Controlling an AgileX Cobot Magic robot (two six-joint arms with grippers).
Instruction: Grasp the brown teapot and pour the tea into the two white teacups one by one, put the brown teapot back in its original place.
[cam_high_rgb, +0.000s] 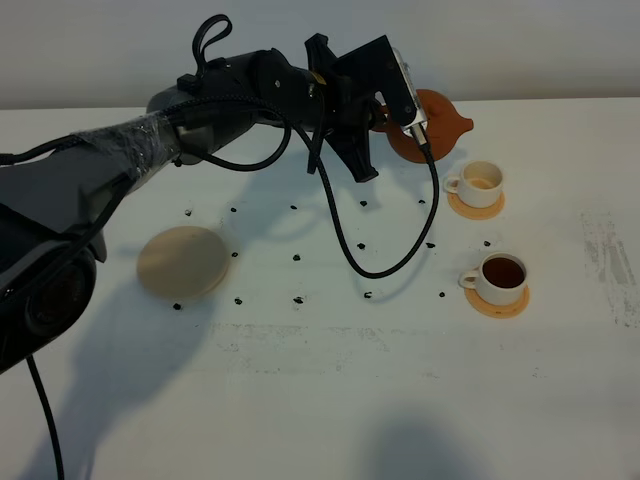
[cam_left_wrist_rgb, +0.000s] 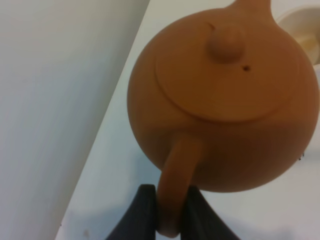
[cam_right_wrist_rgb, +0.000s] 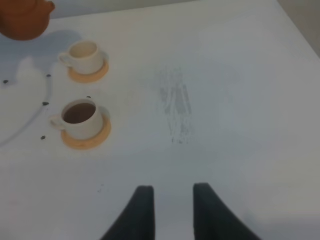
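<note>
Currently second pour: left tool clamps brown teapot by handle. From teapot, near teacup looks full; next, tip spout over far teacup.

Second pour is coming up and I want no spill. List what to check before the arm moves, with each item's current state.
1. Left claw shut on the handle of the brown teapot: ok.
2. Lid seated on the teapot: ok.
3. Near teacup holds dark tea: ok.
4. Far teacup empty: cannot tell; its inside looks pale, unlike the near one.
5. Both cups upright on their orange coasters: ok.
6. Pale coaster bare for the teapot's return, and right claw open and away from the cups: ok.
</note>
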